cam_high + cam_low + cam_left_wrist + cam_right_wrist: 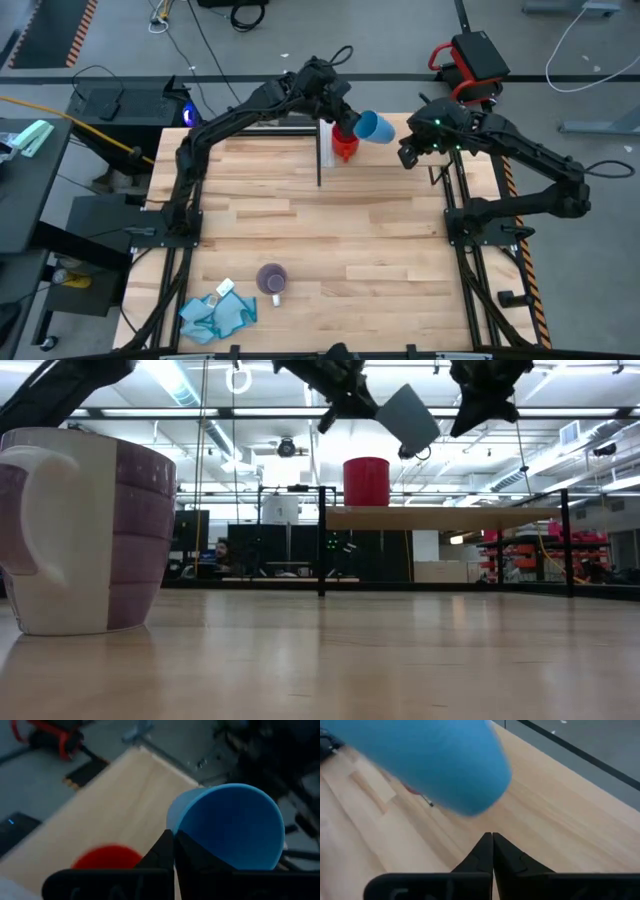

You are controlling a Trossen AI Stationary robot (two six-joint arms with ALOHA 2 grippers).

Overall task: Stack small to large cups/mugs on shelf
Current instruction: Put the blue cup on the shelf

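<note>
My left gripper is shut on the light-blue cup, which hangs tilted in the air just above and beside the red mug. The red mug stands upright on the pale shelf board, next to the thin dark upright panel. My right gripper hovers shut a little to the right of the blue cup, touching nothing. The pale purple mug stands on its base near the table's near edge. My left gripper holds the light-blue cup by its rim, the wall pinched with one finger inside the mouth and the other outside. The cup is lifted clear and tilted, its mouth toward the gripper and its base pointing down and to the right.
A crumpled teal cloth lies at the near left corner, beside the purple mug. Black frame posts stand at the table's left and right sides. The wide middle of the butcher-block tabletop is bare wood.
</note>
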